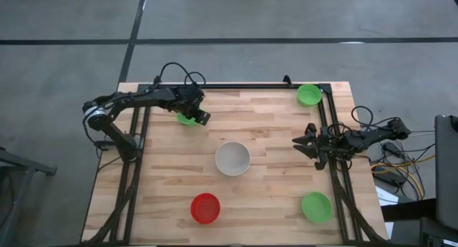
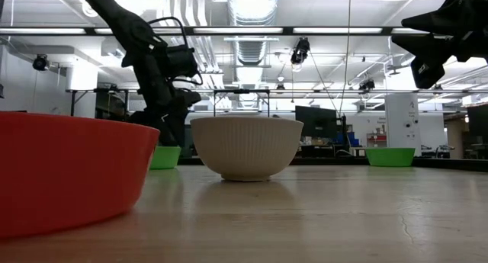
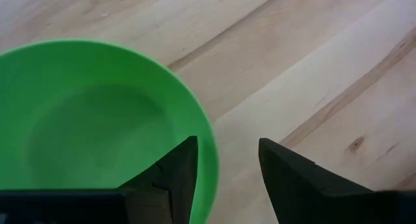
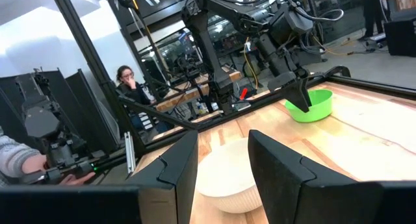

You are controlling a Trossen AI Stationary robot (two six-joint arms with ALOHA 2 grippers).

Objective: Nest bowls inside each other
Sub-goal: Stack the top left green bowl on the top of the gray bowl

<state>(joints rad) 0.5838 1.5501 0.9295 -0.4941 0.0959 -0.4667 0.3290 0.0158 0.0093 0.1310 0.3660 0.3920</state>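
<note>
Wooden desk (image 1: 272, 197) carries five separate bowls, none nested yet; ribbed off-white bowl (image 1: 232, 158) mid-desk; red bowl (image 1: 205, 207) by the near edge; two green at the right corners; the third, green bowl (image 1: 187, 118), far-left, its rim between the left hand's (image 1: 197, 117) parted fingers; right hand (image 1: 306, 143) waits open at the right edge.

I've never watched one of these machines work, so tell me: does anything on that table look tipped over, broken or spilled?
Nothing stands out. The white bowl, the red bowl and the three green bowls all sit upright and apart on the wooden table, none stacked yet. The left gripper has its jaws astride one green bowl's rim.
</note>
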